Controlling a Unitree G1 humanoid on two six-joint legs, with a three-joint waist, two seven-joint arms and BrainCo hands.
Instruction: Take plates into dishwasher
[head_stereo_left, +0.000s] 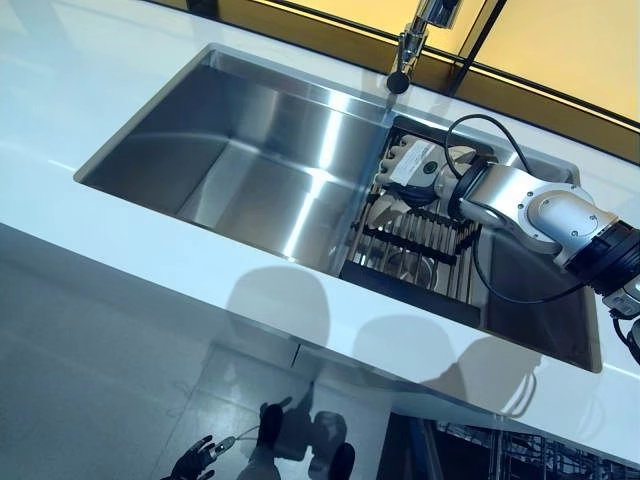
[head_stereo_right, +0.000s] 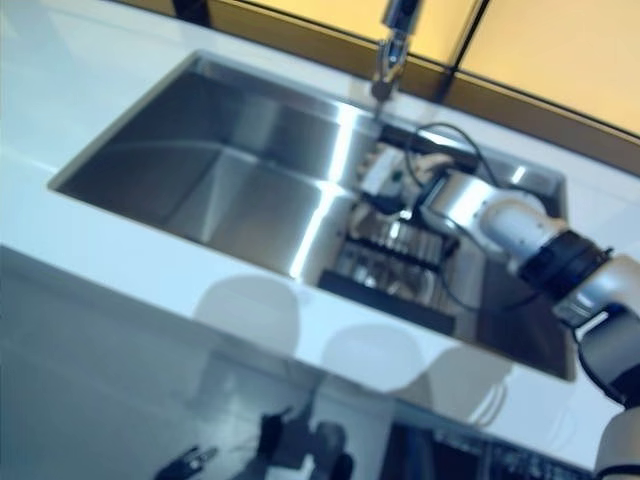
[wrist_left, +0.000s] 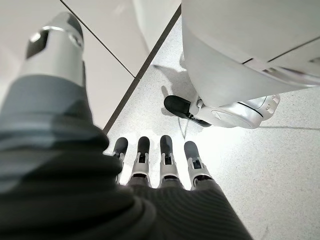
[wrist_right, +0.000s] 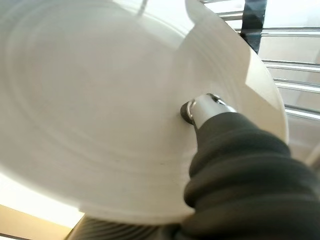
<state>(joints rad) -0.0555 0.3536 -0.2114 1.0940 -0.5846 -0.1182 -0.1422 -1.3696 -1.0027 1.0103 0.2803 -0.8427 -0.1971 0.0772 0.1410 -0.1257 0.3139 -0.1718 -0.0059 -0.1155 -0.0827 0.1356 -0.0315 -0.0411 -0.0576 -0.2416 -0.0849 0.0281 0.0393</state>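
Note:
A white plate (wrist_right: 100, 100) fills the right wrist view, and my right hand's thumb (wrist_right: 201, 108) presses on its face; the fingers are hidden behind it. In the left eye view my right hand (head_stereo_left: 418, 165) reaches into the dark dish rack (head_stereo_left: 440, 245) at the right end of the steel sink, where no other plate stands between the bars. My left hand (wrist_left: 160, 162) hangs low beside me over the floor with straight fingers and nothing in it; it also shows as the left hand (head_stereo_left: 195, 460) below the counter.
The sink's large basin (head_stereo_left: 250, 170) lies left of the rack. A faucet (head_stereo_left: 410, 45) stands behind it. The white counter (head_stereo_left: 200, 260) runs along the front. An open dishwasher's wire rack (head_stereo_left: 520, 455) shows at the lower right.

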